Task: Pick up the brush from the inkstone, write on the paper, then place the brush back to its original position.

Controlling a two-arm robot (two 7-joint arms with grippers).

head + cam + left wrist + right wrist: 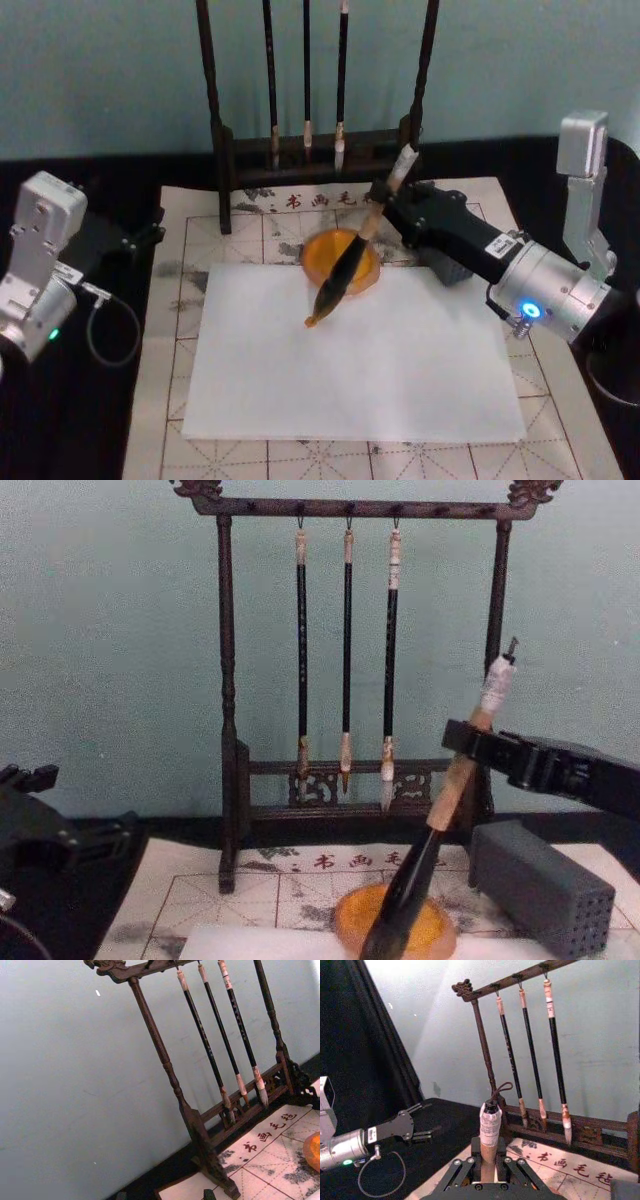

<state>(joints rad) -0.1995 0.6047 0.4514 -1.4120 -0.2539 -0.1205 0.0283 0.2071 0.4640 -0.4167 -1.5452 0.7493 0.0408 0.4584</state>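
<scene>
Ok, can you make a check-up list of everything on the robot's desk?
Surface: white paper sheet on a gridded calligraphy mat, black table beneath.
Job's things: large tan-handled brush with dark bristles, tilted over the round orange dish, tip at the paper's far edge.
Clutter: grey rectangular block with holes; dark wooden rack hanging three thin black brushes.
Grippers: right gripper shut on the brush handle; left gripper open, parked left of the mat.
Cables: thin grey cable loop beside the left arm.
Surroundings: pale teal wall.
</scene>
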